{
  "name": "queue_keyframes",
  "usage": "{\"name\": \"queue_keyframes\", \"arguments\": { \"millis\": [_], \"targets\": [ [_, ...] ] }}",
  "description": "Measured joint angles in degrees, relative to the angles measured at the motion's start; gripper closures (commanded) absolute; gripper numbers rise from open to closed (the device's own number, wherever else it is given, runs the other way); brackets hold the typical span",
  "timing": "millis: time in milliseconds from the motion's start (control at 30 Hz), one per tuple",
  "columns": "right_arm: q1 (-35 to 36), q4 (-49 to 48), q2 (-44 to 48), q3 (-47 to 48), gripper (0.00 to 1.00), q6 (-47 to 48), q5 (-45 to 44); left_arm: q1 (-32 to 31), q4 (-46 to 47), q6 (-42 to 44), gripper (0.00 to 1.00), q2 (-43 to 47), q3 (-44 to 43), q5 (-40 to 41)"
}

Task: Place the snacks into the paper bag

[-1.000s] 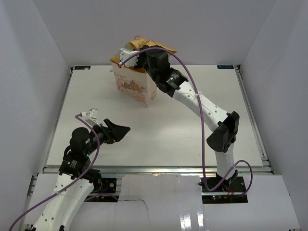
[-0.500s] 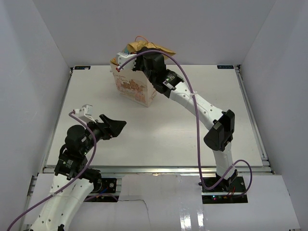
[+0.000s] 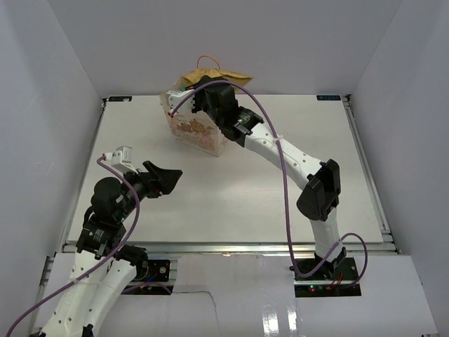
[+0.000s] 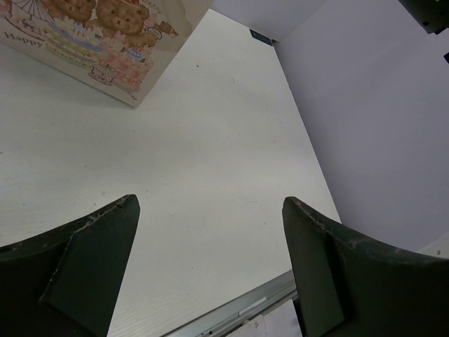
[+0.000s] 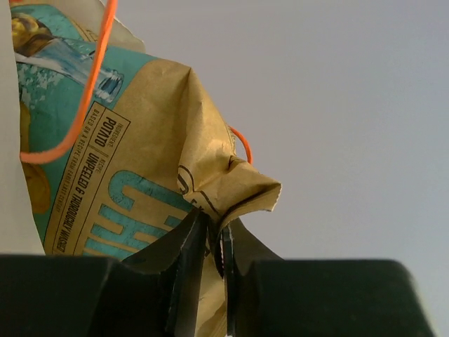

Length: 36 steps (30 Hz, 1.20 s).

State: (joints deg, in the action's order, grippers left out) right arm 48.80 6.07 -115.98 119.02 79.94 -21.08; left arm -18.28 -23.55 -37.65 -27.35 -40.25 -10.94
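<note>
From above: right gripper point(image 3: 201, 93) down at the mouth of the paper bag point(image 3: 191, 128), which stands toward the far left of the table point(image 3: 280, 189). Crisp bag point(image 3: 217, 74) poking well above the rim, only partly inside, with an orange cord handle point(image 3: 205, 59) looped over it. Left gripper point(image 3: 163, 178) well apart from the paper bag, hovering over the table near its own base, fingers point(image 3: 174, 173) spread and holding nothing. No other snacks visible on the table here, and impossible to tell whether small ones lie inside the paper bag. From the left wrist: two dark fingers point(image 4: 91, 260) wide apart with nothing between them, white table beyond, and the printed teddy-bear side of the paper bag point(image 4: 105, 35) up in the far-left corner. From the right wrist: fingers point(image 5: 186, 242) pressed narrow on a crumpled top corner of the yellow-and-teal crisp bag point(image 5: 140, 175), orange cord handle point(image 5: 84, 112) curving across its front, cream wall of the paper bag just at the left edge. Judged late in the task: big packet going in, but not yet seated and not yet let go. Probably left to do: lower it deeper, release the corner, draw clear without tipping the paper bag.
</note>
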Motion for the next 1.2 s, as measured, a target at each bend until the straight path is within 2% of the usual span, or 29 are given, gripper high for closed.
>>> {"name": "queue_keyframes", "arguments": {
  "millis": [200,233,300,333,500,733,867,900,967,1000,1200],
  "targets": [
    [0.13,1.05,-0.02,0.0,0.61,-1.38,2.54,0.0,-0.04,0.15,0.06,0.85,0.02,0.02],
    [0.13,1.22,-0.02,0.0,0.54,-1.84,3.06,0.0,-0.04,0.15,0.06,0.94,0.02,0.02],
    [0.13,1.75,-0.02,0.0,0.47,-3.48,4.13,0.0,-0.04,0.13,0.06,1.07,0.02,0.02],
    [0.13,1.99,-0.02,0.02,0.38,-4.28,4.66,0.0,-0.04,0.13,0.06,1.18,0.04,0.02],
    [0.13,5.07,-0.28,2.38,0.18,-9.57,7.17,0.0,-0.07,0.13,0.06,1.16,0.04,0.0],
    [-0.28,6.78,1.88,7.41,0.12,-17.88,9.49,0.0,-0.04,0.15,0.06,-0.37,0.02,-0.28],
    [-2.32,9.29,9.31,1.4,0.08,-26.53,11.47,-0.02,-0.11,0.2,0.06,-1.33,-0.22,-0.46],
    [-3.72,10.21,11.91,-0.83,0.04,-29.31,12.33,-0.02,-0.26,0.24,0.06,-1.53,-0.59,-0.46],
    [-7.45,12.48,17.33,-5.79,0.0,-34.91,14.58,-0.02,-0.85,0.48,0.06,-1.88,-1.84,-0.42],
    [-10.34,13.57,20.2,-8.79,0.06,-37.53,16.37,-0.02,-1.16,0.7,0.06,-2.08,-2.69,-0.39],
    [-31.87,18.25,34.71,-29.51,0.1,-52.81,29.35,-0.02,-6.05,2.69,0.06,-3.93,-8.63,4.44]
  ]
}}
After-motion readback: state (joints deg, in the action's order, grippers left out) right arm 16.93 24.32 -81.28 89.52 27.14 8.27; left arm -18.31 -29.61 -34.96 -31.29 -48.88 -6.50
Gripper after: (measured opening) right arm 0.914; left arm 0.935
